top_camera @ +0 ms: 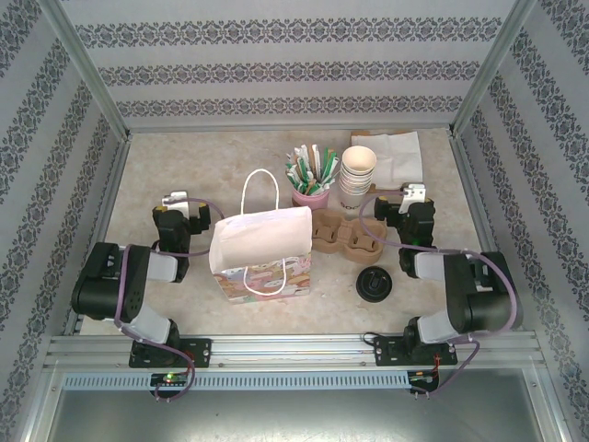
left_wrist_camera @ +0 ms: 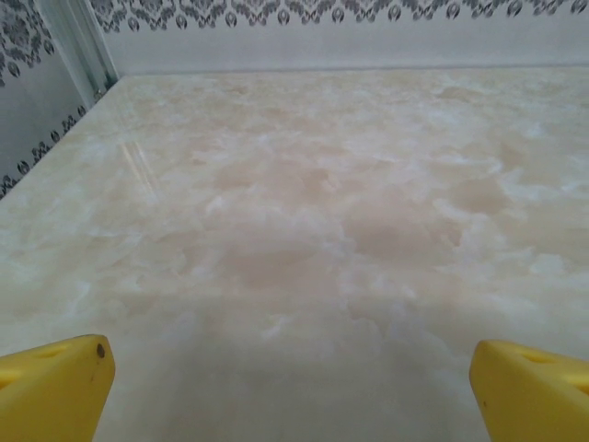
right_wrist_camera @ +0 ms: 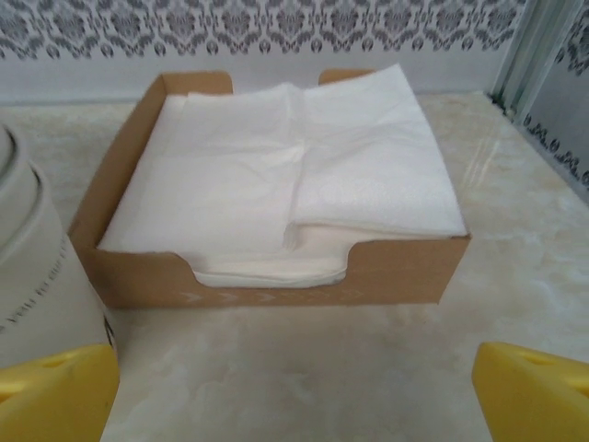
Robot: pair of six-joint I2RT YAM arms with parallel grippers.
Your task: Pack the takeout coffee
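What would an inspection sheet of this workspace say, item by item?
Surface: pale marbled table, no spills seen.
Job's things: coffee lidded, by right arm; bag at centre.
Clutter: cup stack, pink cup, carrier, napkin tray.
Hands: left hand open over table; right hand open, facing napkin tray.
Cables: purple cables run along both arms.
Surroundings: patterned walls, metal frame.

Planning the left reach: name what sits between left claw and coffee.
The bag stands between the left claw and the coffee, in the top view.
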